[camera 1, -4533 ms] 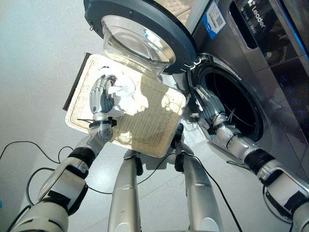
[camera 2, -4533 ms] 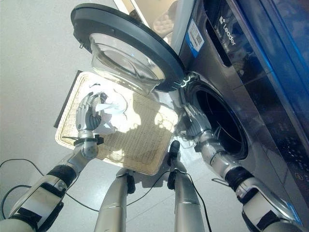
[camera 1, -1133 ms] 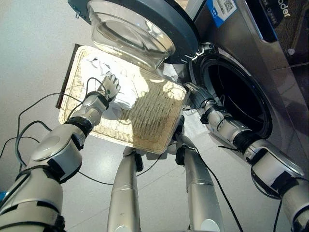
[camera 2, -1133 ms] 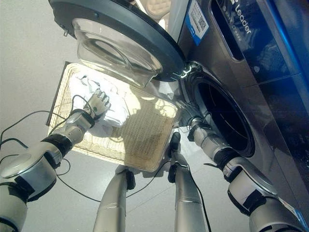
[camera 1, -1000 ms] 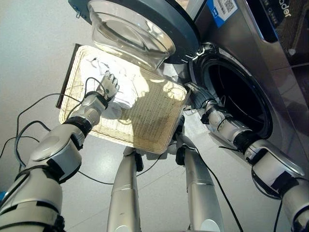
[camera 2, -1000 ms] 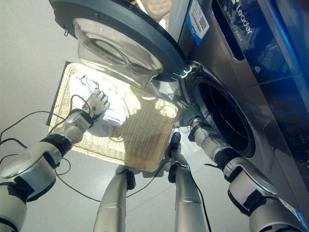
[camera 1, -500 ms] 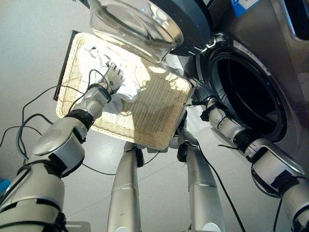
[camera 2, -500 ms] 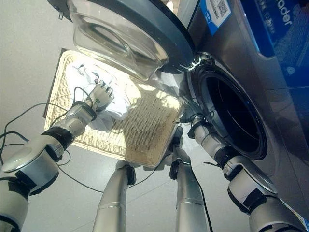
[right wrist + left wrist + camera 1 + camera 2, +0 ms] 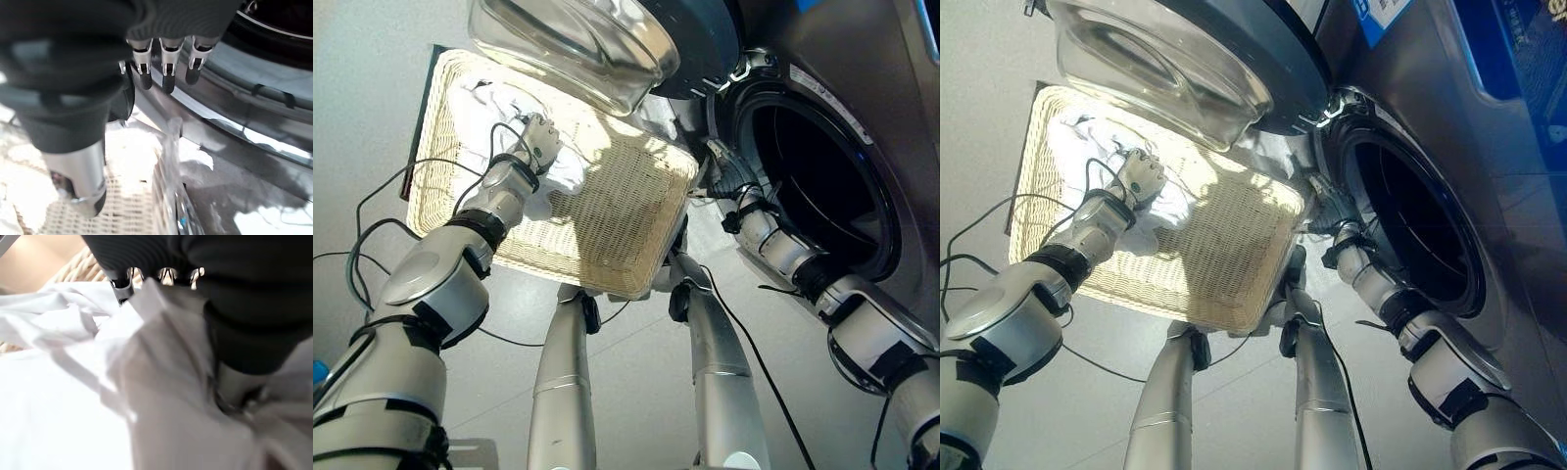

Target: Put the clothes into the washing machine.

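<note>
White clothes (image 9: 499,103) lie bunched in the far left part of a flat wicker basket (image 9: 617,225) on the floor. My left hand (image 9: 538,137) rests on them with its fingers curled into the cloth. In the left wrist view the white clothes (image 9: 73,406) are folded up against the thumb (image 9: 234,387). My right hand (image 9: 729,178) hovers at the rim of the washing machine's dark round opening (image 9: 822,186), beside the basket's far right corner. Its fingers (image 9: 166,73) are straight and hold nothing.
The machine's round door (image 9: 607,39) stands open, and its glass bowl overhangs the far side of the basket. The grey machine front (image 9: 1489,147) fills the right side. Pale floor (image 9: 372,59) lies left of the basket.
The camera has dipped, so the whole scene has shifted. My left hand has curled tighter into the white clothes. My right hand stays at the opening's rim.
</note>
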Controlling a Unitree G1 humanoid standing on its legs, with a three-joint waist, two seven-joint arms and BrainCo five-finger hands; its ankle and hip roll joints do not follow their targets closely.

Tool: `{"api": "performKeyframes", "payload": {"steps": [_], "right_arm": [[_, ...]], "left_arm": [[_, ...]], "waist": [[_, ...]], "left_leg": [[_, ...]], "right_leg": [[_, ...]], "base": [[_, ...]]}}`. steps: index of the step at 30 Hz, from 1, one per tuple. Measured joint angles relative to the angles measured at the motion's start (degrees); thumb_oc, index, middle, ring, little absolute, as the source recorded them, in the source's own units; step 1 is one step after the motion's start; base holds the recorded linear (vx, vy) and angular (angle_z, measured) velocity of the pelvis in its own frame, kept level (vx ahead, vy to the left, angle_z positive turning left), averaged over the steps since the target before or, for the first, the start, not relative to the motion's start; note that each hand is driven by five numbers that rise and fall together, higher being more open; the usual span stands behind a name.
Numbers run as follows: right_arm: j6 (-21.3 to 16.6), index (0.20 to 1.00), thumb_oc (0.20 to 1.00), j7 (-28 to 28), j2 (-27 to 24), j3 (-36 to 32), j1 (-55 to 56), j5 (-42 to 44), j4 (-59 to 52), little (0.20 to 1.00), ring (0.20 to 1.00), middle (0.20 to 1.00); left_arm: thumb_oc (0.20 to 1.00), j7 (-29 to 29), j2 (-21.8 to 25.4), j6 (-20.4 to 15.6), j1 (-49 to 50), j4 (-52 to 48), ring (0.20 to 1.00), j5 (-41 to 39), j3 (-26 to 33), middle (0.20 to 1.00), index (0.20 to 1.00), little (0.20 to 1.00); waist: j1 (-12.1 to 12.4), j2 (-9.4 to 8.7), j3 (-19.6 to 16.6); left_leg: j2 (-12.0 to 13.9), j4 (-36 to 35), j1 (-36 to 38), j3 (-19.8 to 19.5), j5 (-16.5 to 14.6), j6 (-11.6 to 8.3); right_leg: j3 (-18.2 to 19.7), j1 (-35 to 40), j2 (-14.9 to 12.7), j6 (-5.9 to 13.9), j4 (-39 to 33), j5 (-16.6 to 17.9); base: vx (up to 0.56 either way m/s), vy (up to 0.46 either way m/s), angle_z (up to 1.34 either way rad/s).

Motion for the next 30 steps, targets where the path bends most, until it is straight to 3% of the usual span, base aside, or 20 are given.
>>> {"api": "performKeyframes", "payload": {"steps": [7, 11, 15, 16, 20, 23, 28, 30], "right_arm": [[-0.1, 1.000, 1.000, -0.4, -0.2, -0.6, 0.0, 0.9, -1.7, 1.000, 1.000, 1.000], [-0.2, 1.000, 1.000, -0.4, -0.1, -0.6, 0.2, 0.9, -2.2, 1.000, 1.000, 1.000], [-0.2, 1.000, 1.000, -0.4, -0.1, -0.7, 0.6, 0.9, -2.2, 1.000, 1.000, 1.000], [-0.3, 1.000, 1.000, -0.5, -0.1, -0.8, 1.0, 0.9, -2.2, 1.000, 1.000, 1.000], [-0.4, 1.000, 1.000, -1.0, -0.1, -2.0, 2.1, 0.9, -2.2, 1.000, 1.000, 1.000], [-0.4, 1.000, 1.000, -1.2, 0.0, -3.3, 4.2, 0.9, -2.2, 1.000, 1.000, 1.000], [-0.4, 1.000, 1.000, -1.2, 0.1, -5.6, 7.3, 0.8, -4.6, 1.000, 1.000, 1.000], [-0.4, 1.000, 1.000, -1.1, 0.2, -5.7, 7.6, 0.8, -4.6, 1.000, 1.000, 1.000]], "left_arm": [[0.200, 3.7, 0.5, -2.2, 0.2, 2.1, 0.200, -1.2, 0.7, 0.200, 0.200, 0.200], [0.200, 9.6, 1.0, -3.7, 0.7, 2.7, 0.200, -3.5, 1.3, 0.200, 0.200, 0.200], [0.200, 16.9, 1.8, -7.5, 2.0, 3.8, 0.200, -10.0, 1.9, 0.200, 0.200, 0.200], [0.200, 20.3, 2.6, -9.7, 3.1, 3.7, 0.200, -14.8, 2.0, 0.200, 0.200, 0.200], [0.200, 22.9, 3.0, -12.0, 4.8, 3.6, 0.200, -19.6, 3.7, 0.200, 0.200, 0.200], [0.200, 25.6, 2.9, -15.8, 8.1, 1.3, 0.200, -30.8, 11.7, 0.200, 0.200, 0.200], [0.200, 26.2, 2.6, -23.1, 13.4, -3.6, 0.200, -40.8, 22.1, 0.200, 0.200, 0.200], [0.200, 25.7, 2.5, -25.4, 14.6, -4.6, 0.200, -43.5, 23.5, 0.200, 0.200, 0.200]], "waist": [[-0.1, 0.00, 0.0], [-0.1, 0.00, 0.0], [-0.1, -0.01, 0.0], [-0.1, -0.01, 0.0], [0.0, -0.04, 0.0], [0.0, -0.07, 0.0], [0.1, -0.10, 0.0], [0.2, -0.10, 0.0]], "left_leg": [[0.1, 0.2, -0.1, -0.1, 0.1, -0.01], [0.1, 0.4, 0.2, -0.1, 0.1, 0.01], [0.1, 0.4, 1.2, 0.0, 0.1, 0.03], [0.1, 0.4, 1.7, 0.0, 0.1, 0.03], [0.0, 0.5, 1.9, 0.1, 0.2, 0.15], [0.1, 0.6, 3.5, 0.1, 0.2, 0.16], [0.2, 0.6, 6.2, 0.0, 0.2, 0.15], [0.3, 0.6, 6.7, 0.0, 0.1, 0.07]], "right_leg": [[-0.2, 0.2, 0.0, -0.22, 0.0, 0.2], [-0.6, 0.8, 0.0, -0.23, -0.1, 0.2], [-0.6, 1.8, -0.1, -0.23, -0.1, 0.2], [-0.6, 2.3, -0.1, -0.23, -0.1, 0.2], [-0.5, 2.5, -0.1, -0.24, 0.1, 0.2], [-0.5, 3.9, -0.2, -0.24, 0.4, 0.2], [-0.5, 6.7, -0.1, -0.18, 0.2, 0.1], [-0.5, 7.3, 0.0, 0.17, 0.2, -0.1]], "base": [[0.00, 0.000, 0.00], [-0.01, 0.008, 0.03], [0.00, 0.014, 0.01], [0.00, 0.000, 0.00], [0.00, 0.000, 0.00], [0.00, 0.000, 0.00], [0.00, 0.000, 0.00], [0.00, 0.000, 0.00]]}}
